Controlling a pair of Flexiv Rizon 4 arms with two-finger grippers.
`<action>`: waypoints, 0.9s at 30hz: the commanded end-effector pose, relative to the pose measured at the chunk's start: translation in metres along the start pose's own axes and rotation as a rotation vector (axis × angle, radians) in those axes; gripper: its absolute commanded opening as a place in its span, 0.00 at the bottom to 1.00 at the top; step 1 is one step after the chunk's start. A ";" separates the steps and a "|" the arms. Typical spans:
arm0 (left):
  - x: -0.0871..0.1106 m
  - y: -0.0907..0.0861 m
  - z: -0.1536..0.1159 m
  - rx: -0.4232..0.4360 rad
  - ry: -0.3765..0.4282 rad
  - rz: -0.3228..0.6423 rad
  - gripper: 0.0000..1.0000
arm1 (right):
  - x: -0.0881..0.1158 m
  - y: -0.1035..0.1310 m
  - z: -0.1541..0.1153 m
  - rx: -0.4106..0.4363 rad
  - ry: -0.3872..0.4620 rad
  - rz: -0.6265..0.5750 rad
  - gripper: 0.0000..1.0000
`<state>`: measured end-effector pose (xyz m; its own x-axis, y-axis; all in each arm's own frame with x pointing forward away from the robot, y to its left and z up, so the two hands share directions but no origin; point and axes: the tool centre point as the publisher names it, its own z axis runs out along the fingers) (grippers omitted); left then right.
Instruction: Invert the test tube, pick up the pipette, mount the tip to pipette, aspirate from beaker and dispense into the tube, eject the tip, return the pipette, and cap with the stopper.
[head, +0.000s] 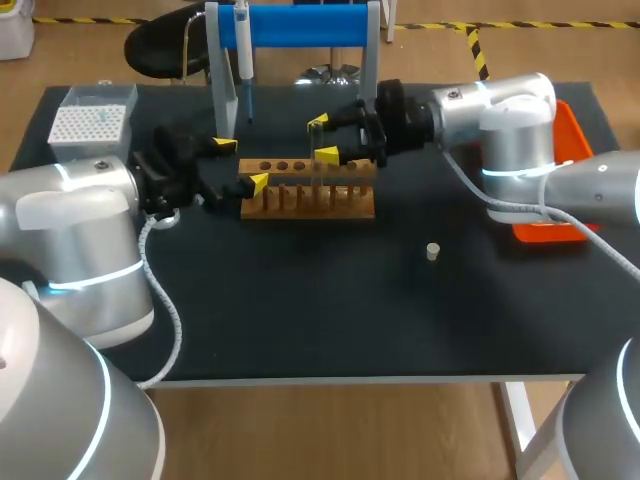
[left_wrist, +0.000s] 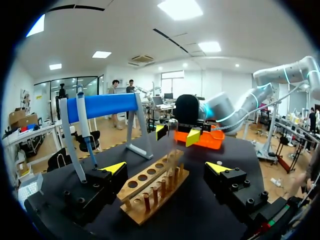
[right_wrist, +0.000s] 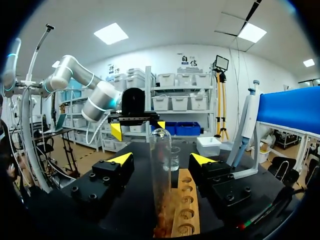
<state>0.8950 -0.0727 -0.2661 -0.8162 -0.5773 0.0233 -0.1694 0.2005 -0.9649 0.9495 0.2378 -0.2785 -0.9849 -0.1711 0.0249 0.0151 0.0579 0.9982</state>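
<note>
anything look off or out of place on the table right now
The tube stands in the rack with its rounded closed end up, so it is upside down. The stopper lies alone on the table, apart from the rack. Nothing looks spilled or broken.

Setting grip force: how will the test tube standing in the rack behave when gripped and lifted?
The test tube looks like clear, thin-walled glass, so it is probably light but fragile under a hard squeeze. Its smooth round wall may slip. Tall and narrow, it likely tips or rolls once out of the wooden rack.
</note>
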 end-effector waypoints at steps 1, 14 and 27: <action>0.000 0.000 0.001 0.000 -0.002 0.001 1.00 | -0.006 -0.002 0.002 -0.012 0.008 0.001 0.62; 0.000 0.000 0.001 0.000 -0.002 0.001 1.00 | -0.007 -0.001 0.009 -0.028 -0.011 -0.005 0.49; 0.000 0.000 0.001 0.000 -0.002 0.001 1.00 | -0.004 -0.003 0.011 -0.039 -0.019 -0.002 0.43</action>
<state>0.8950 -0.0726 -0.2659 -0.8165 -0.5769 0.0233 -0.1697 0.2011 -0.9648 0.9526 0.2494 -0.2814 -0.9876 -0.1552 0.0235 0.0207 0.0196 0.9996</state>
